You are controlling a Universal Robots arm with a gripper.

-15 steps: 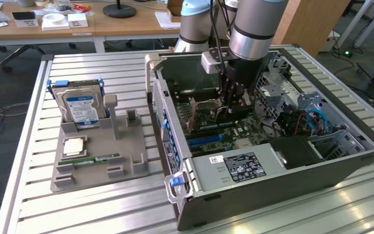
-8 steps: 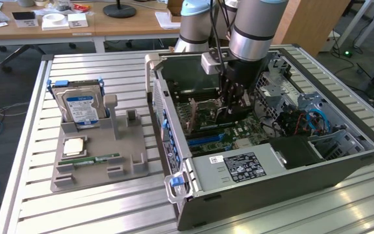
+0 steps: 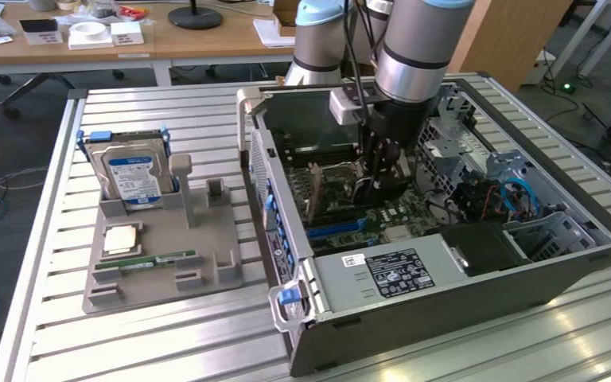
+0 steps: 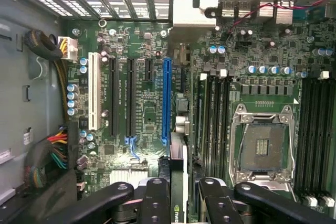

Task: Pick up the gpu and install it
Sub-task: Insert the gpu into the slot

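A: Where is the gpu (image 4: 178,163)?
B: Centre of the exterior view, inside the open case (image 3: 476,294), pinched edge-on in the closed claw (image 4: 181,192), near the blue slot (image 4: 166,98), unseated.
A: Risks?
B: Probably misalignment: its edge could land beside the slot and jam or tilt.
A: Counts?
B: One gpu, one blue slot, three black expansion slots (image 4: 113,98), one white slot (image 4: 94,90), one hard drive (image 3: 130,175).

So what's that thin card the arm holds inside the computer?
That's the gpu, a thin flat card, seen edge-on in the wrist view, with a green logo on its dark face. The end effector grips it between its fingers, upright inside the open computer case, over the motherboard and beside the blue slot. Whether it touches the slot is unclear.
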